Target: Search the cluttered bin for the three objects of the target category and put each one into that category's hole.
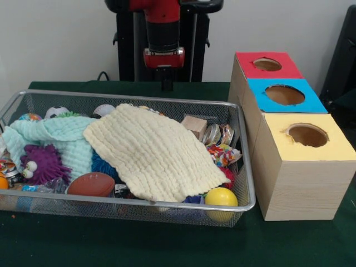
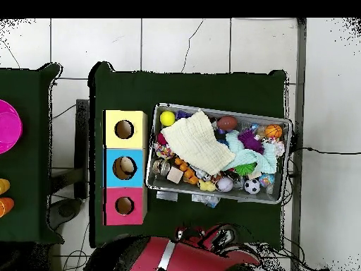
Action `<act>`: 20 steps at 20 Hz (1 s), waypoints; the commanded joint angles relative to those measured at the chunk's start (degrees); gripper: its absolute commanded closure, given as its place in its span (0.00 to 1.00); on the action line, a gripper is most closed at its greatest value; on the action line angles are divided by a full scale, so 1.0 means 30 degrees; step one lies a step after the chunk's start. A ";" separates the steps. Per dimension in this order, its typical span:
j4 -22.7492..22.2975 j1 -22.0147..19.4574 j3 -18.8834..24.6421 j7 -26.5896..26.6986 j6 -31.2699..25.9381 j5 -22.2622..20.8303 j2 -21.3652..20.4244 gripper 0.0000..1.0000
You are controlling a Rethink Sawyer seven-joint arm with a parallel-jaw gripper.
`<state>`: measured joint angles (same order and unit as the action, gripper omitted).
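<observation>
Arm: from my front camera I see the red and black arm hanging upright behind the bin's far rim, its gripper point(image 1: 166, 84) above the table and touching nothing.
Jaws: I cannot tell how they stand; only a dark stub shows below the red collar.
Bin: the wire mesh bin point(image 1: 245, 167) sits on the green table point(image 1: 167, 245), just beside the boxes.
Cloths: a cream cloth point(image 1: 153, 153) lies over the middle of the clutter, overlapping a mint cloth point(image 1: 61, 136) to its side.
Visible toys: a purple googly-eyed ball point(image 1: 41, 165) and a brown football point(image 1: 90, 184) at the near rim, a yellow ball point(image 1: 221, 198) in the near corner by the boxes, a wooden block point(image 1: 194, 125) towards the far rim.
Holes: three boxes in a row, yellow hole point(image 1: 307, 135) nearest me, blue hole point(image 1: 285, 94) in the middle, red hole point(image 1: 267, 64) farthest.
Target objects: I cannot tell which category is wanted; everything I see sits in the bin.
</observation>
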<state>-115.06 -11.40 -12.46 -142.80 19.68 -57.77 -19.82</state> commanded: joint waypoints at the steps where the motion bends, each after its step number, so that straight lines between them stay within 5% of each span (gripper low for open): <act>1: -0.2012 -0.0943 0.1182 -0.0869 -0.2839 -0.0085 -0.2096 1.00; 5: -0.4669 -0.1423 0.1863 -0.0393 -0.4136 -0.0378 -0.5037 1.00; 8: -0.5069 -0.0978 0.1413 0.0116 -0.4298 -0.0488 -0.6396 1.00; 13: -0.4032 0.3260 -0.3736 -0.0244 -0.1509 0.1115 -0.5974 1.00; 15: -0.4055 0.4929 -0.5909 -0.0375 0.0605 0.2871 -0.4891 1.00; 20: -0.4576 0.6203 -0.7655 0.0166 0.5427 0.6145 -0.2074 1.00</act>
<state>-129.93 4.74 -28.58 -142.80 21.39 -49.49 -33.31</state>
